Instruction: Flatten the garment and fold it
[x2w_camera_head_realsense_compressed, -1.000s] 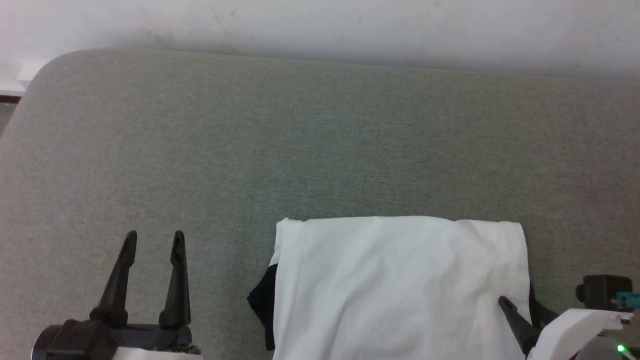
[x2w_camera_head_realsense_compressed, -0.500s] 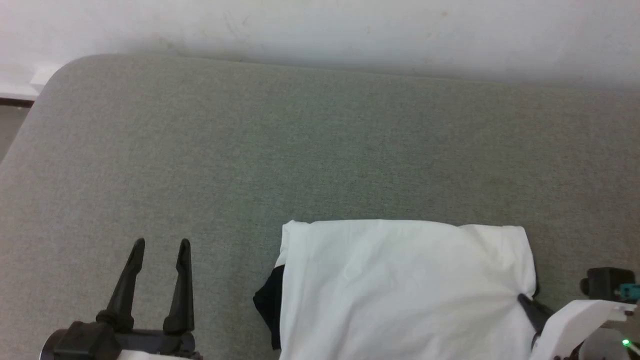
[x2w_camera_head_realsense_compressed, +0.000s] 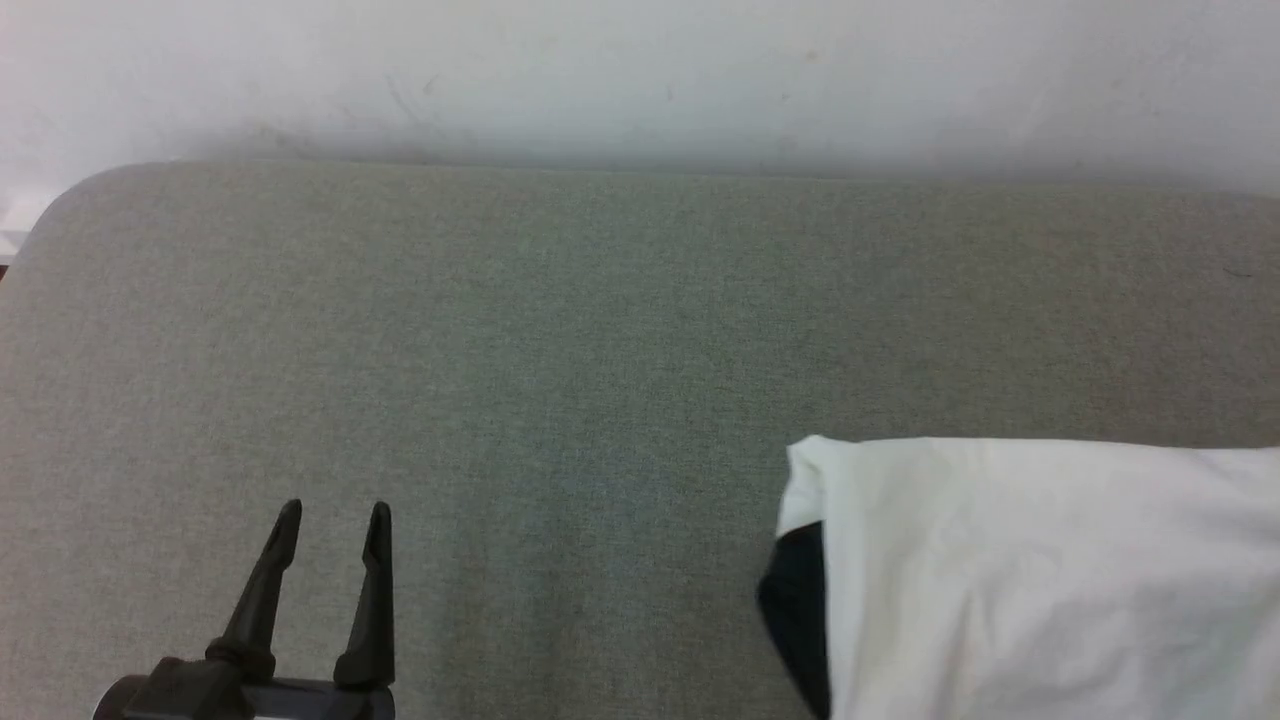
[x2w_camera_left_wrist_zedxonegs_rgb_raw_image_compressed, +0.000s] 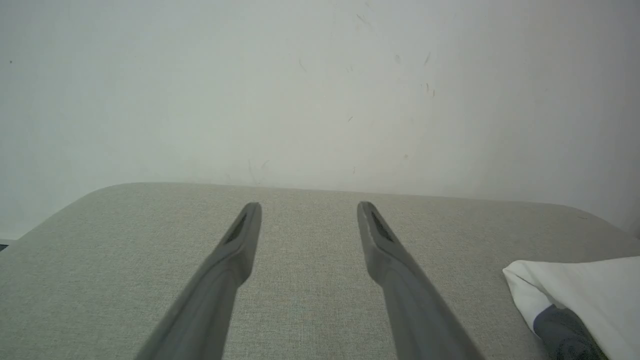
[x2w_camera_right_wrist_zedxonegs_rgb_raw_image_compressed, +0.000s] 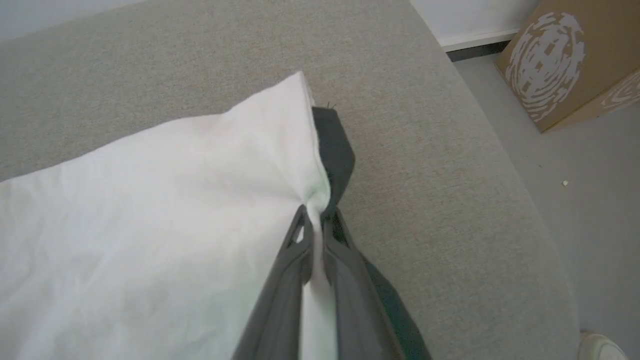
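The soft white T-shirt with black sleeves (x2w_camera_head_realsense_compressed: 1040, 580) is lying folded on the grey-green fabric-covered tabletop (x2w_camera_head_realsense_compressed: 500, 350), at the near right of the head view, with black cloth showing at its left edge. The right end effector (x2w_camera_right_wrist_zedxonegs_rgb_raw_image_compressed: 316, 212) is pinching the T-shirt's right edge, fingers nearly together on white cloth. The left end effector (x2w_camera_head_realsense_compressed: 335, 510) is standing wide open and empty, well apart from the T-shirt. A brown printed cardboard box (x2w_camera_right_wrist_zedxonegs_rgb_raw_image_compressed: 565, 60) is sitting on the floor beyond the tabletop.

A grey-green, fabric-covered tabletop (x2w_camera_head_realsense_compressed: 520, 340) with rounded corners carries a folded white T-shirt (x2w_camera_head_realsense_compressed: 1050, 580) toward its right side, a black sleeve (x2w_camera_head_realsense_compressed: 798, 600) showing at the shirt's left edge.
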